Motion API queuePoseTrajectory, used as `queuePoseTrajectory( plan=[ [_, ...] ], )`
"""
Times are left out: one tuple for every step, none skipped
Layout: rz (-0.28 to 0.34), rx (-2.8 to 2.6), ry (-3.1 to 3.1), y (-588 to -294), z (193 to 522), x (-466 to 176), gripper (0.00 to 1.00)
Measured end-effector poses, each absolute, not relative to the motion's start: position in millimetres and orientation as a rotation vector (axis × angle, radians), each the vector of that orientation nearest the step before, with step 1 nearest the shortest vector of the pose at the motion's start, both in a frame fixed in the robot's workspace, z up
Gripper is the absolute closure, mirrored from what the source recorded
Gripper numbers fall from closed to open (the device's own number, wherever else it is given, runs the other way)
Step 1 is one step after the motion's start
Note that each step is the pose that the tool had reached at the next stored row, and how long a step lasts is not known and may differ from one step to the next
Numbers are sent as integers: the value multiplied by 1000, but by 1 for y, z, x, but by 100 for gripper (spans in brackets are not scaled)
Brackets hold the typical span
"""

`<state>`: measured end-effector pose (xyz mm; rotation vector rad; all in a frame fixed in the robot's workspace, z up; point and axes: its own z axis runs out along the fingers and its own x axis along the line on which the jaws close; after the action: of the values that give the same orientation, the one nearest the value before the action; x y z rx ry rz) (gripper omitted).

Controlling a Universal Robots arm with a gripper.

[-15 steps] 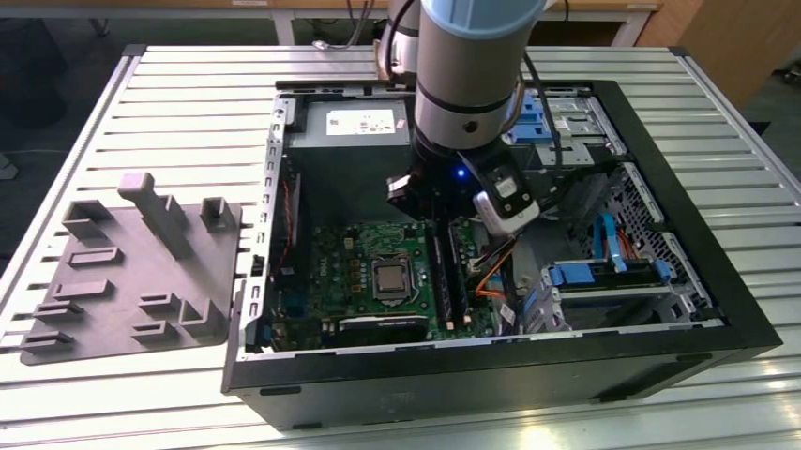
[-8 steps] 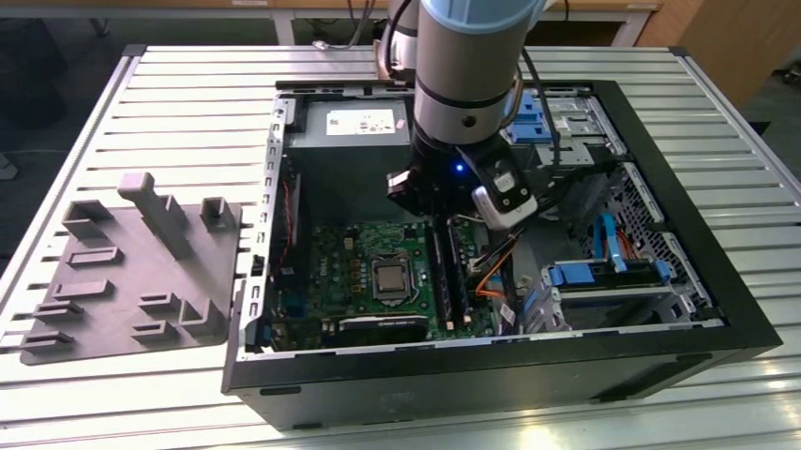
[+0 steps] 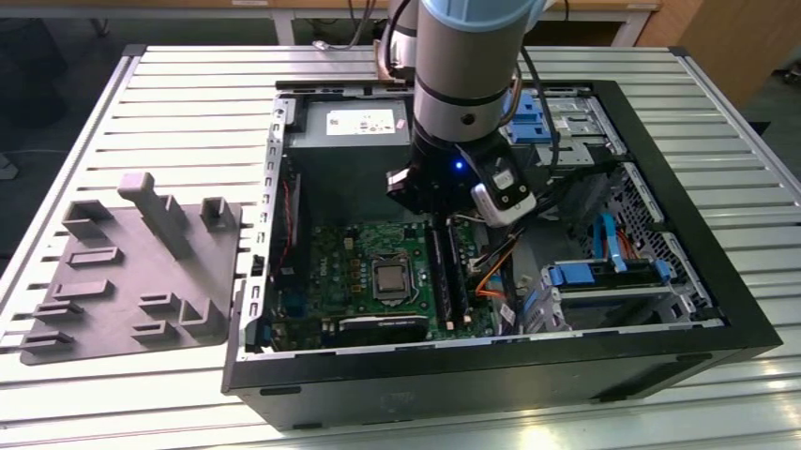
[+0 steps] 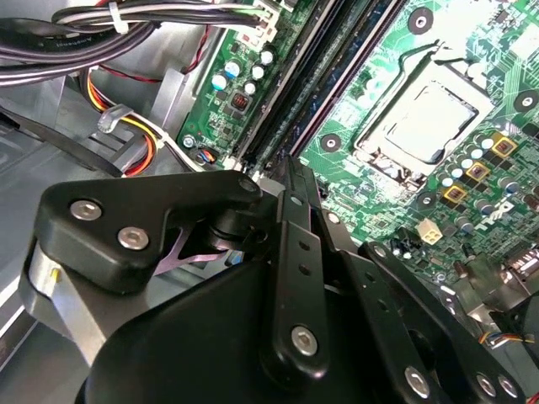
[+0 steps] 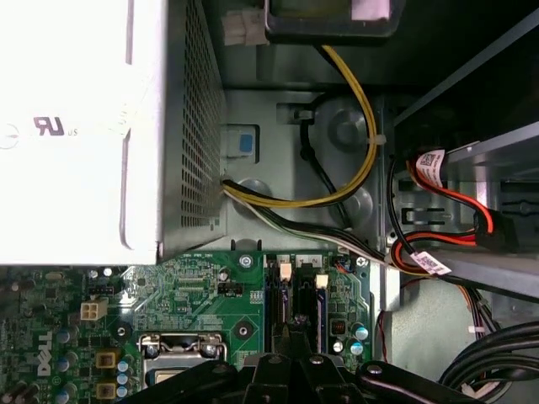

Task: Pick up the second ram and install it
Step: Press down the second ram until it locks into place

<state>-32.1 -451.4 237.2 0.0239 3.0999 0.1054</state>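
- Exterior view: the arm comes down from the top middle of the frame into the open PC case [image 3: 701, 309]. The gripper [image 3: 438, 214] sits at the centre of the picture, right over the far end of the memory slots on the green motherboard [image 3: 338, 272].
- Same view: two long dark strips run down the board just to the exterior view's right of the CPU socket [image 3: 392, 279]. The second ram [image 3: 457, 277] looks like it's one of them, standing in its slot under the claw, though I honestly can't tell the two sticks apart. A grey foam tray [image 3: 126, 281] lies on the slatted table [image 3: 188, 112] at the exterior view's left, well apart from the case.
- Second wrist view: the black gripper [image 4: 290, 168] takes up the foreground. Its fingers [image 4: 295, 244] look drawn together into one narrow bar, so I'd call the claw closed, and I can't see anything pinched between them. The tip is right at the end of the slots, touching or nearly so. The second ram [image 4: 354, 50] runs away from the tip, beside the CPU socket [image 4: 425, 114].
- First wrist view: the gripper [image 5: 290, 330] pokes in between the two slots with white latches. The second ram [image 5: 280, 305] is just beside it, the silver power supply [image 5: 84, 126] and bundled cables [image 5: 354, 168] beyond.
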Motion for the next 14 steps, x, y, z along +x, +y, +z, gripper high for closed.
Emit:
queuePoseTrajectory(
  plan=[
    [105,24,3100,-451,237,-32,89],
    [106,24,3100,-451,236,-32,89],
    [105,24,3100,-451,236,-32,89],
    [104,24,3100,-451,235,-32,89],
    [103,24,3100,-451,234,-32,89],
    [103,24,3100,-451,233,-32,89],
    [102,24,3100,-451,233,-32,89],
    [102,24,3100,-451,232,-32,89],
    [102,24,3100,-451,232,-32,89],
    [102,24,3100,-451,232,-31,89],
    [102,24,3100,-451,232,-31,89],
    [102,24,3100,-451,232,-31,89],
    [102,24,3100,-451,232,-30,89],
    [102,24,3100,-451,231,-30,89]
  ],
)
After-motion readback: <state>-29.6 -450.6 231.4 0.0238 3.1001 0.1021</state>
